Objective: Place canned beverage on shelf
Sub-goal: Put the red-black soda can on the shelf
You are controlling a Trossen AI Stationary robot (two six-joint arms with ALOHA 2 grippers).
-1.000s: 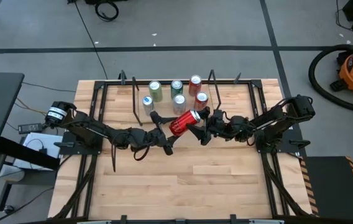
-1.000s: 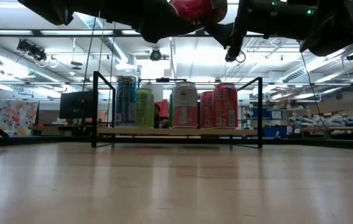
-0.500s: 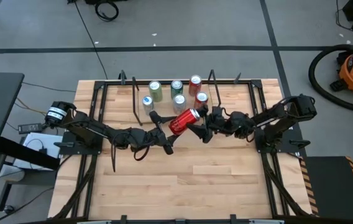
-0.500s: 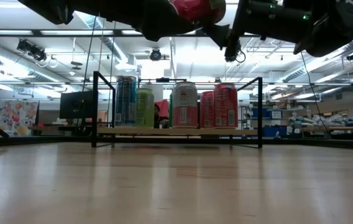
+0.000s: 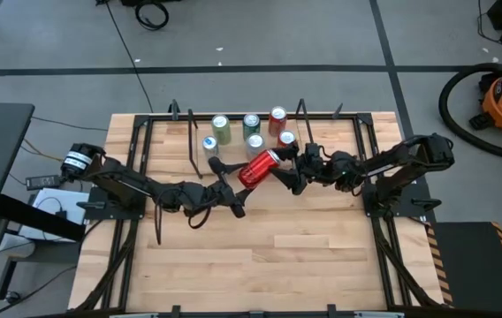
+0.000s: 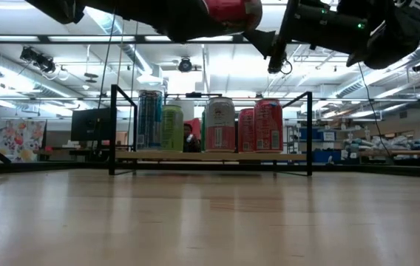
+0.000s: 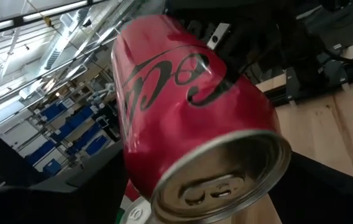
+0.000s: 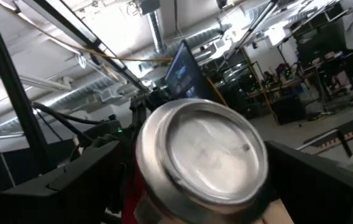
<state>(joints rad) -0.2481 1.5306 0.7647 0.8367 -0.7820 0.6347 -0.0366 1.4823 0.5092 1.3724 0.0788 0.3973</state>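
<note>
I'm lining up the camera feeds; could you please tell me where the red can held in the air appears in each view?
High view: red aluminium can, centre, between both arms.
Low view: top edge, centre.
Left wrist view: fills the frame, tab end nearest.
Right wrist view: silver base, centre.
Shared landmark: the light wood shelf holding cans.

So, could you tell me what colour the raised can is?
Red can, clearest in the left wrist view.

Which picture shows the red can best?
The left wrist view: the red can fills it, lettering and pull-tab end plain. The high view shows it small and tilted between both claws. The low view catches only its underside at the top edge. The right wrist view shows its silver bottom.
</note>
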